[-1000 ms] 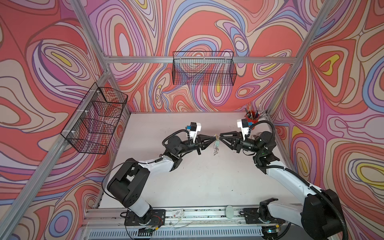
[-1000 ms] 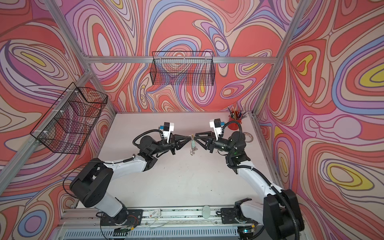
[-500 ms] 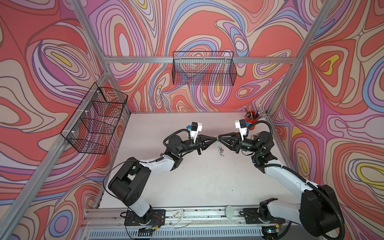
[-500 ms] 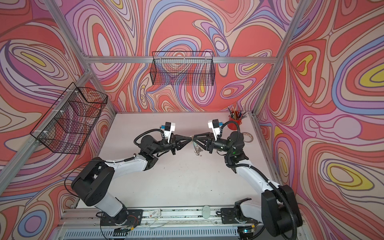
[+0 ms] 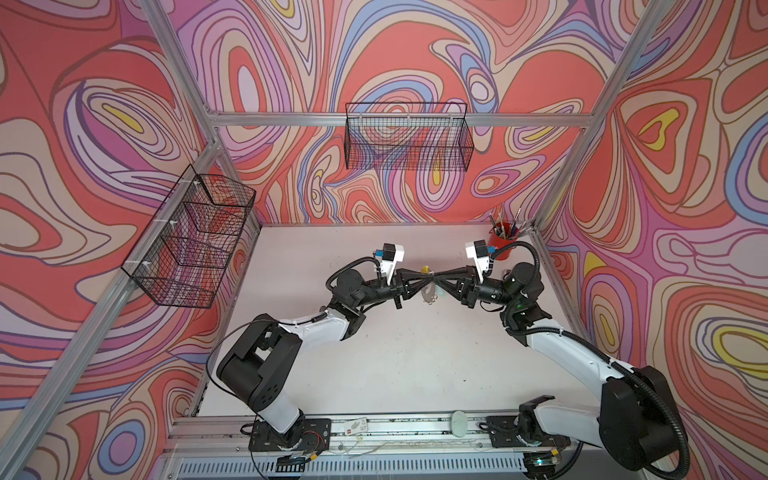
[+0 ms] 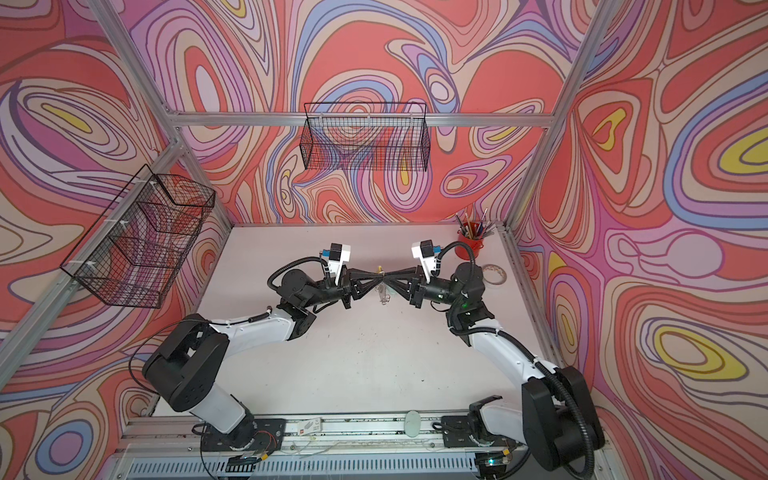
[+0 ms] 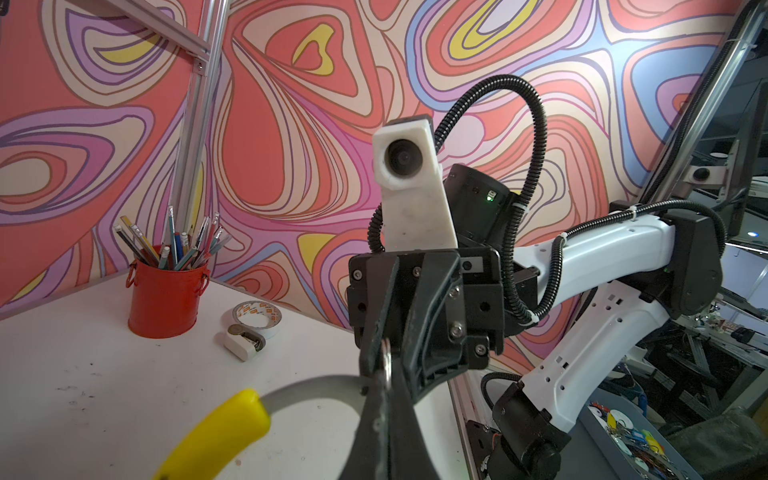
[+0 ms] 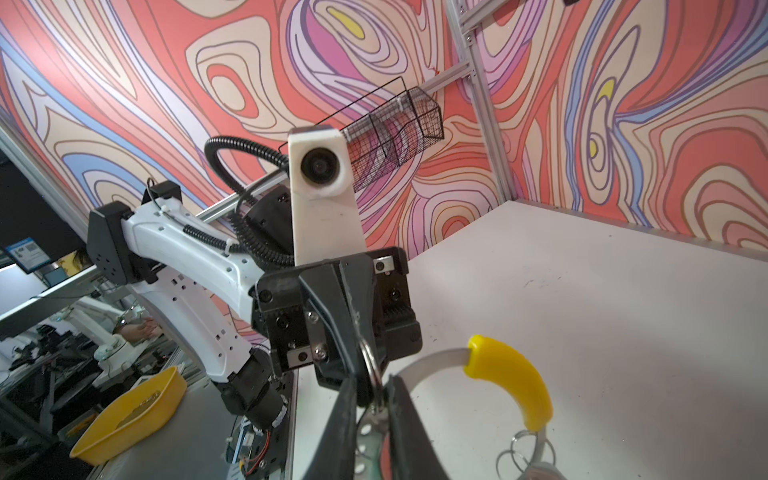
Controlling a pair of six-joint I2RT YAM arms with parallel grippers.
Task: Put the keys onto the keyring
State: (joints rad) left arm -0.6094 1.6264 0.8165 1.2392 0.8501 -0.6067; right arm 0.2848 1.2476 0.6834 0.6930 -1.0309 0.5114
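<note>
Bright, even light falls from above in both top views, leaving only soft shadows beneath the arms [image 5: 316, 328] on the worktop [image 5: 415, 374]. Both wrist views bow toward their edges. The keyring [image 7: 316, 386] with its yellow sleeve [image 7: 216, 432] is blurred in the left wrist view.

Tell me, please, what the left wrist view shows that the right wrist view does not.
Only the left wrist view: the red pencil bucket, the tape roll, a small white object beside it, and the right claw head-on. Only the right wrist view: a wire basket on the wall, a yellow bin off the table, small wire loops, and the left claw head-on. Both: the keyring, its yellow sleeve and the white table.
</note>
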